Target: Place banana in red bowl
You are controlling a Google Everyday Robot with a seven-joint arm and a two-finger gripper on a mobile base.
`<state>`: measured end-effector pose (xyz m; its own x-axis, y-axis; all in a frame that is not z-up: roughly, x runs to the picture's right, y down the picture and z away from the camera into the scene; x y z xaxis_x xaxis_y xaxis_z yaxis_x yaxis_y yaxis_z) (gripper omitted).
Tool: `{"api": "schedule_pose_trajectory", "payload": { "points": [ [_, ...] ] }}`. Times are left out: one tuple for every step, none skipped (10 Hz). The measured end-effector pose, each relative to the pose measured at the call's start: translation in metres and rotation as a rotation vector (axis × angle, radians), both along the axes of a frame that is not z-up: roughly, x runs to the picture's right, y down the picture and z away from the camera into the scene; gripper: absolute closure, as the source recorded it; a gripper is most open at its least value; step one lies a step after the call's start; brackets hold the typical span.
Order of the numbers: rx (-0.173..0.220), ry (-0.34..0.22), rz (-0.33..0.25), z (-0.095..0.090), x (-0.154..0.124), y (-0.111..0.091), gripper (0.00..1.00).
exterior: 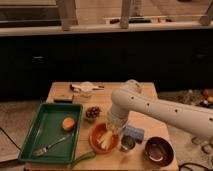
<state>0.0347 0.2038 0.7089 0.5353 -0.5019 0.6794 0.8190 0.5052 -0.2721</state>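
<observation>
The red bowl (97, 143) is a shallow orange-red bowl at the table's front middle. The pale-yellow banana (106, 139) lies inside it, tilted towards the bowl's right side. My gripper (113, 128) hangs just above the bowl's right rim, at the end of the white arm (160, 111) that reaches in from the right. The gripper sits right at the banana's upper end; whether it touches it does not show.
A green tray (45, 125) at the left holds a round orange fruit (68, 123) and a fork (50, 145). A long green vegetable (82, 158) lies at the front edge. A small berry bowl (92, 112), a dark maroon bowl (158, 150), a small cup (127, 144) and a blue thing (135, 132) stand around.
</observation>
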Motion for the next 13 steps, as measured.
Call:
{"api": "schedule_pose_trajectory", "payload": {
  "points": [
    [-0.011, 0.000, -0.008, 0.001, -0.001, 0.003, 0.40],
    [-0.016, -0.002, -0.013, 0.002, -0.002, 0.004, 0.32],
    [-0.023, -0.003, -0.019, 0.002, -0.003, 0.005, 0.22],
    [-0.029, -0.005, -0.023, 0.003, -0.004, 0.006, 0.20],
    [-0.033, -0.005, -0.028, 0.003, -0.005, 0.006, 0.20],
    [-0.034, -0.006, -0.030, 0.003, -0.006, 0.007, 0.20],
    [-0.035, -0.006, -0.031, 0.003, -0.006, 0.006, 0.20],
    [-0.034, -0.007, -0.032, 0.002, -0.006, 0.005, 0.20],
    [-0.031, -0.006, -0.032, 0.002, -0.006, 0.002, 0.20],
    [-0.028, -0.004, -0.032, 0.001, -0.005, 0.000, 0.20],
    [-0.018, 0.002, -0.030, 0.000, -0.002, -0.004, 0.20],
    [-0.009, 0.006, -0.030, -0.001, 0.000, -0.008, 0.20],
    [0.004, 0.012, -0.030, -0.002, 0.002, -0.013, 0.20]
  ]
}}
